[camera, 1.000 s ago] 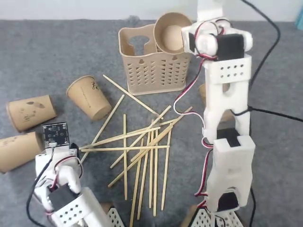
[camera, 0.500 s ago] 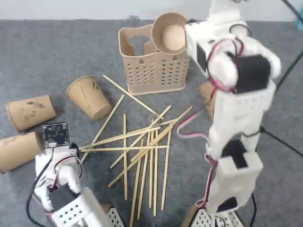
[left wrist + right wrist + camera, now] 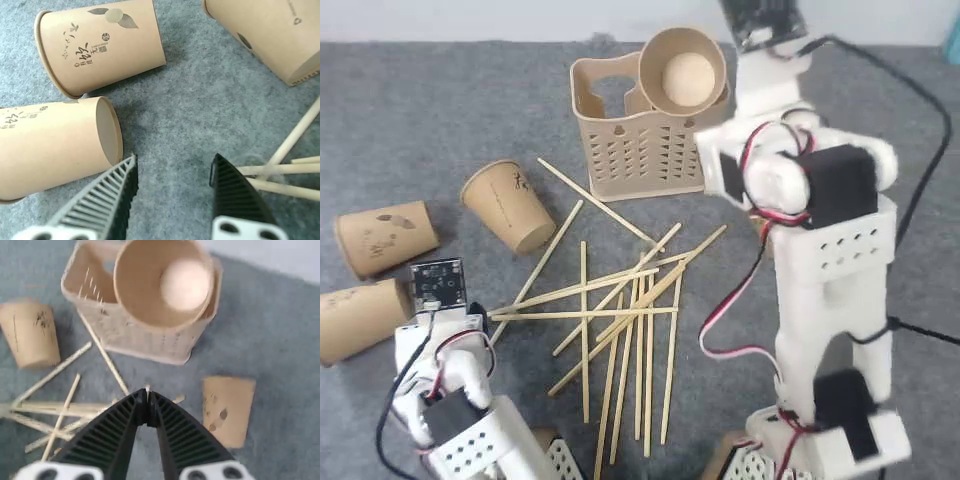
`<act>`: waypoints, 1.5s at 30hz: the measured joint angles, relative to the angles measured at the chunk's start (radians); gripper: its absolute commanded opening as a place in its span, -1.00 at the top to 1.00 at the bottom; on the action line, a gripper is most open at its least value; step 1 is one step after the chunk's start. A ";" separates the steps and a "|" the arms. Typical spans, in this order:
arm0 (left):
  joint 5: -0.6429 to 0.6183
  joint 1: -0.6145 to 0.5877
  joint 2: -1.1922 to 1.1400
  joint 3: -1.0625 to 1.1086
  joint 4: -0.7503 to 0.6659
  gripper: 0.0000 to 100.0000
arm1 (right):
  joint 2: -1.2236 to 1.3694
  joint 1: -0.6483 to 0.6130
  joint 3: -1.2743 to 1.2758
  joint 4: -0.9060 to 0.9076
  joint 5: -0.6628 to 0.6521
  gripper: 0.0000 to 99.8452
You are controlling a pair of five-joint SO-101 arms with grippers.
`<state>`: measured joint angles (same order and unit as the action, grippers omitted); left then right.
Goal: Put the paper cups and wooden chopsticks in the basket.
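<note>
Paper cups [image 3: 55, 145] likely light, crushable: pinch rim gently. Chopsticks [image 3: 638, 300] stiff, thin, probably roll. Left gripper [image 3: 175, 160] jaws wide; right gripper [image 3: 148, 392] jaws closed, empty.

A paper cup [image 3: 685, 75] of matt, tan kraft stock sits in the basket [image 3: 640, 160], which is smooth beige perforated plastic with a faint sheen. In front of the basket, pale bare-wood chopsticks [image 3: 620, 300] lie on fuzzy grey cloth [image 3: 440, 110]. Beside the basket, the right arm [image 3: 830, 260] is matt white plastic.
</note>
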<state>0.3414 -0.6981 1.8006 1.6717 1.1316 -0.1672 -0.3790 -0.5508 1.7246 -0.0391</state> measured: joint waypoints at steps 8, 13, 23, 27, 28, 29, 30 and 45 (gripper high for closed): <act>0.000 0.000 0.000 0.000 0.000 0.56 | -0.166 0.000 0.537 -0.379 -0.006 0.98; 0.000 0.000 0.000 0.000 0.000 0.56 | -0.288 0.000 0.885 -0.732 -0.049 0.98; 0.000 0.000 0.000 0.000 0.000 0.56 | -0.307 0.000 1.096 -1.131 -0.166 0.98; 0.000 0.000 0.000 0.000 0.000 0.56 | -0.307 0.000 1.099 -1.300 -0.186 0.98; 0.000 0.000 0.000 0.000 0.000 0.56 | -0.310 0.000 1.099 -1.338 -0.186 0.98; 0.000 0.000 0.000 0.000 0.000 0.56 | -0.311 0.000 1.099 -1.364 -0.187 0.98; 0.000 0.000 0.000 0.000 0.000 0.56 | -0.318 0.000 1.099 -1.376 -0.187 0.98; 0.000 0.000 0.000 0.000 0.000 0.56 | -0.697 0.000 1.099 -0.758 -0.189 0.98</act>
<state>0.3414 -0.6981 1.8006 1.6717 1.1316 -0.8638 -0.3790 0.5478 0.9666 -0.2279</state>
